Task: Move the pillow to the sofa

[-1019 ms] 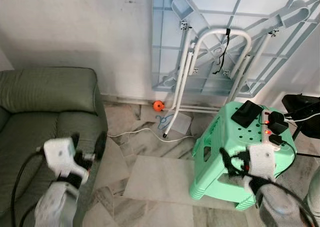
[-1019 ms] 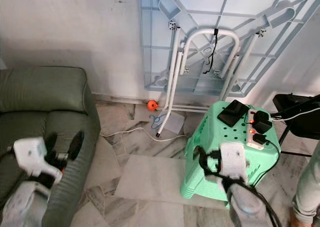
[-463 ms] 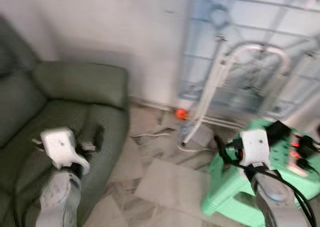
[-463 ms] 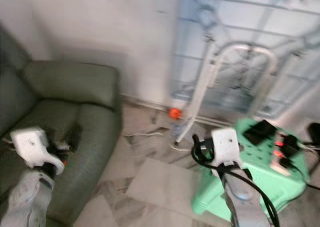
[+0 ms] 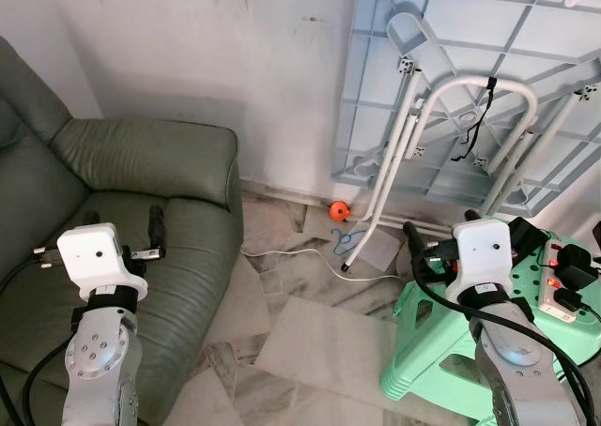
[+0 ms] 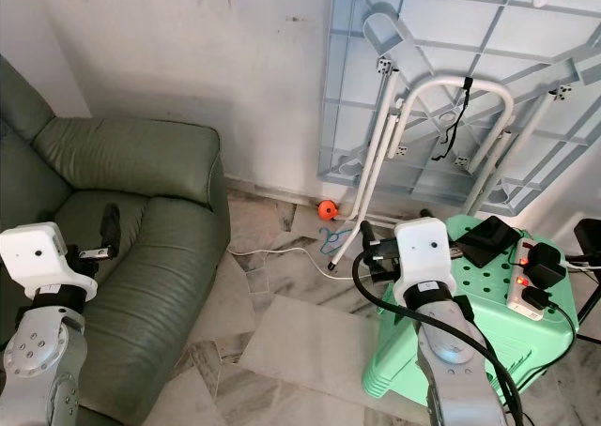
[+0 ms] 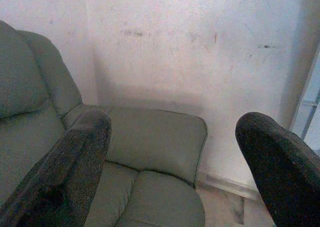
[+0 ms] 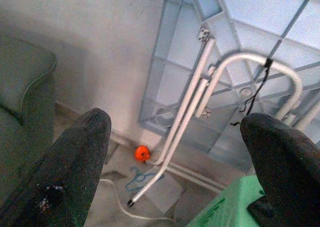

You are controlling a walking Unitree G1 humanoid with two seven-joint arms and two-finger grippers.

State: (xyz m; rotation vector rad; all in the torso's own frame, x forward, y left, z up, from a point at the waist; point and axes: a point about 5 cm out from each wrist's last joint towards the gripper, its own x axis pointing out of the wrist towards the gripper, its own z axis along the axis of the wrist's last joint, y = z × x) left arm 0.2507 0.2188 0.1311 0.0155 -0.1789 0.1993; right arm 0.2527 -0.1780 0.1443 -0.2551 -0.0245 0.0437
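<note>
The green leather sofa (image 5: 141, 154) stands at the left against the white wall, its seat and armrest bare. My left gripper (image 7: 172, 157) is held up over the sofa seat, open, with nothing between its black fingers (image 5: 155, 224). My right gripper (image 8: 175, 157) is raised at the right, in front of the green stool, open and holding nothing. It faces the folded table on the wall.
A mint-green plastic stool (image 5: 441, 323) at the right carries a power strip (image 5: 563, 281) with plugs. A light-blue folded table (image 5: 470, 79) with white legs leans on the wall. An orange ball (image 5: 337, 209) and a white cable (image 5: 291, 252) lie on the marble floor.
The view has swung left, so more of the sofa shows and the stool sits further right. Both arms have risen in the picture. Both grippers stay open.
</note>
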